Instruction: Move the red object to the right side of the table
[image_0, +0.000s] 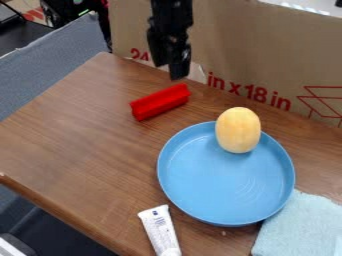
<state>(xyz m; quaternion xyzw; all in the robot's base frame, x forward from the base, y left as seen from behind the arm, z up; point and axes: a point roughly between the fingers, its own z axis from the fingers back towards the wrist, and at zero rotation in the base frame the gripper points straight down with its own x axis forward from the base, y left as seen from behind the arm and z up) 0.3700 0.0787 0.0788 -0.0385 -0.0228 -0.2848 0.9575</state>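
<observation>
gripper (170, 66) empty, finger opening unclear, above and beyond red object (160, 101) | step: descend | tip: straddle bar's narrow width at mid-length | table (80, 130)

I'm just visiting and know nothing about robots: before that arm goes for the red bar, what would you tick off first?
1. Red bar lies free on the table, nothing on it: ok.
2. Hand empty: ok.
3. Hand open wide enough: cannot tell, the gap between the fingers does not show clearly.
4. Hand directly over the bar: not ok, it hangs above and behind it, near the cardboard box.
5. Right side has bare space: ok, bare wood lies between the blue plate, the light blue cloth and the cardboard box.
</observation>
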